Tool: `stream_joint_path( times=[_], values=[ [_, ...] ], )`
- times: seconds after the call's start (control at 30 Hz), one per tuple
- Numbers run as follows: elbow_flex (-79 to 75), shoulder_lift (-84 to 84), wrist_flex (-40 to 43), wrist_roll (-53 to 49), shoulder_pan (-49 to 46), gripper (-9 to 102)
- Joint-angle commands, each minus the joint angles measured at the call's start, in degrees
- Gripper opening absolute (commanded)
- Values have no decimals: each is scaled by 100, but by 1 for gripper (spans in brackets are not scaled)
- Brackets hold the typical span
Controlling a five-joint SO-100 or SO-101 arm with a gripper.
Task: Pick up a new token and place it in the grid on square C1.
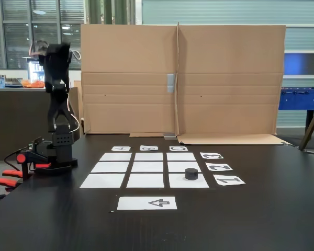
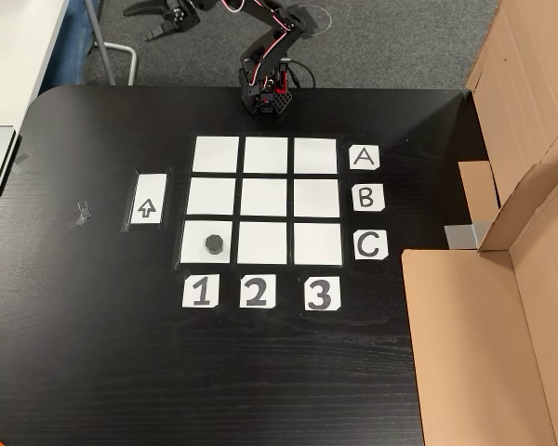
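Your token [image 2: 213,243] already sits on C1 [image 2: 193,255], the corner square of the grid [image 2: 265,199] lined up with the "C" and "1" labels, resting a little toward the square's inner side but fully on the paper. Your end effector [image 2: 158,20] is well away from it, swung out past the table [image 2: 84,362] edge and over the carpet in the other view, with its two fingers visibly spread and nothing between them. In the fixed view the arm [image 1: 56,78] stands folded upright over its base, far to the side of the token. The placement looks done to me, so the step in hand is a clean retreat: keep the end effector high and clear of the grid, so that no link or cable sweeps across the paper squares or nudges the token. Bring it to rest slowly; the squares look light, and I would expect them to shift easily. The arrow sheet [image 2: 147,201] lies beyond the grid from the cardboard [image 2: 502,307]; stay off it too.
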State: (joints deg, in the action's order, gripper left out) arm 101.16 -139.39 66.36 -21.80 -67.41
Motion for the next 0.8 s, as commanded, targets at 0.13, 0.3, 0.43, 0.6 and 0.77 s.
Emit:
stream_joint_path(
  times=[0.13, 0.3, 0.43, 0.6, 0.77],
  values=[
    [1644, -1072, -229, 264, -105, 25],
    [2426, -1679, -299, 510, -167, 4],
    [2988, -2109, -334, 703, -290, 0],
    [3832, -2760, -343, 729, -439, 0],
    [4562, -3006, -387, 563, -501, 0]
  ],
)
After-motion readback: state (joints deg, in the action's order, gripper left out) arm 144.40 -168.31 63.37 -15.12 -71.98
